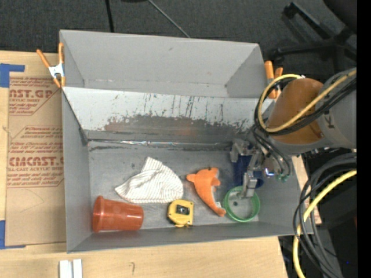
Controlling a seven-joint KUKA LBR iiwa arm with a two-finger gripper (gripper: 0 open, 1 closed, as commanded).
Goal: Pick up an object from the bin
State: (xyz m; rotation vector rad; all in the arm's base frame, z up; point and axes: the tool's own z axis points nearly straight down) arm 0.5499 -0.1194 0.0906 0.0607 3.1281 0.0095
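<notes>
Reaching gripper (250,189) set over a green ring (241,218) at the bin's near right

The robot arm enters from the right, and its gripper sits low over the far edge of the green ring, which lies flat on the floor of the grey bin (174,68) by the near right corner. This looks like the approach step, with nothing lifted yet. Whether the tool is released or clenched cannot be told. The next move probably calls for closing across the ring's thin rim, then lifting straight up. The ring is a bright green hoop with a pale centre. Just left of it lies an orange fish-shaped toy (207,189), nearly touching, so a snag is possible. Further left are a yellow tape measure (181,212), a white cloth (152,182) and a red cup (116,215).
</notes>
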